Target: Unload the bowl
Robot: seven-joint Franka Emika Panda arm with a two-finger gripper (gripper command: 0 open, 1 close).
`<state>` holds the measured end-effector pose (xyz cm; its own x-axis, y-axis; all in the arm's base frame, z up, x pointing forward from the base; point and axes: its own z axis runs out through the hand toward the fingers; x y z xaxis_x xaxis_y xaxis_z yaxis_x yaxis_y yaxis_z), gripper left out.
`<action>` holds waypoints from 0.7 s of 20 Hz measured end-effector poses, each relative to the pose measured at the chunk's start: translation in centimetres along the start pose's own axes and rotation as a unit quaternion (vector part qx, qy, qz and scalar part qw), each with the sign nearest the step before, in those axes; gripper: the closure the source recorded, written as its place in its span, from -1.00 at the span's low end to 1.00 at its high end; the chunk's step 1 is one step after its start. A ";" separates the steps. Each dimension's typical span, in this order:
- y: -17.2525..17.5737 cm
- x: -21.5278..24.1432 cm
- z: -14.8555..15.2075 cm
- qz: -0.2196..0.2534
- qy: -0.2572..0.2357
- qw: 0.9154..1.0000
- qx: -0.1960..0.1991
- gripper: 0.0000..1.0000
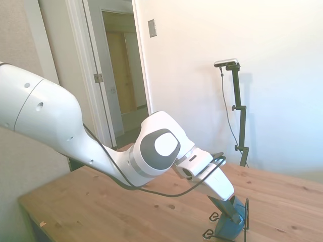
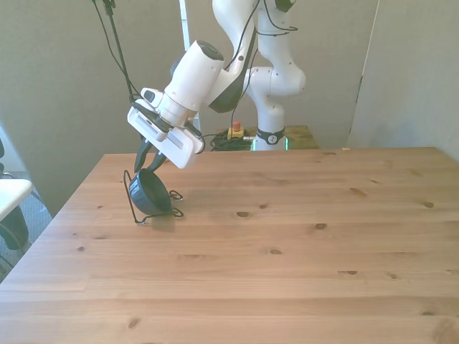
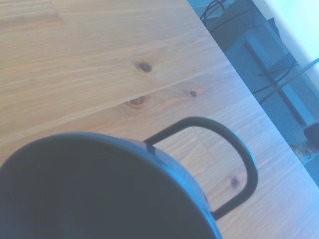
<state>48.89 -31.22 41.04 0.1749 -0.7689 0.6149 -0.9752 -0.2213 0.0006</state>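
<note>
My fingers (image 2: 151, 162) reach down at a slant onto the upper rim of the dark teal-blue bowl (image 2: 153, 193), and they look closed on that rim, 1 on each side. The bowl stands on edge in the thin black wire rack (image 2: 133, 198), near the corner of the wooden desk (image 2: 287, 251) at the front view's left. In the wrist view, the bowl (image 3: 89, 194) fills the foreground, with 1 wire loop (image 3: 234, 164) rising just behind it.
</note>
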 end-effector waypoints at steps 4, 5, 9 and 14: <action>0.1 0.0 0.0 0.000 0.000 1.000 -0.001 1.00; 0.0 -0.1 -0.1 -0.002 0.001 1.000 0.000 1.00; -0.2 0.0 -0.7 -0.017 0.016 1.000 0.002 1.00; -0.4 -0.8 -2.5 -0.023 0.014 0.999 0.017 1.00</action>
<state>48.80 -29.02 42.54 0.2145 -0.7406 0.6368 -0.9609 -0.2767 0.0019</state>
